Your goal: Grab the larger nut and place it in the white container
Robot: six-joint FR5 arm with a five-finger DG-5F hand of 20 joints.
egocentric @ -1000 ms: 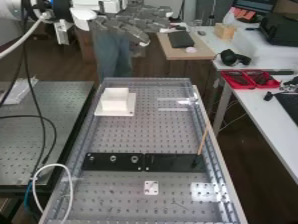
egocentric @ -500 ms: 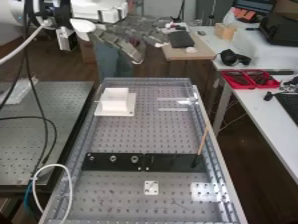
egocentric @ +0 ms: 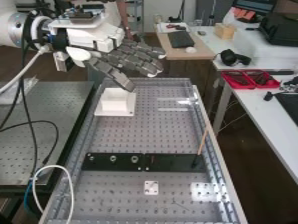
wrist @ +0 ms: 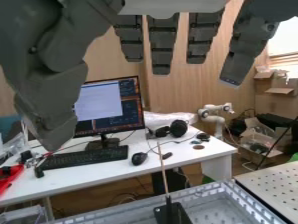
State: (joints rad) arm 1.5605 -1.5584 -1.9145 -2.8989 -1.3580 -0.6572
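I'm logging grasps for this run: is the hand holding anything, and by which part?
Nothing is held: the dark grey hand is open, and the larger round metal nut stands on the flat black bar.

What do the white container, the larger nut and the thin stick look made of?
White container: probably plastic, matte; plain, even white walls.
Larger nut: metal, likely steel; light grey with a slight shine.
Thin stick: likely wood, unpainted; tan, no obvious gloss.

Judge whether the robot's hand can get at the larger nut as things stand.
Probably yes: the hand is open and the larger nut stands uncovered, though flanked by the smaller nut and bearing.
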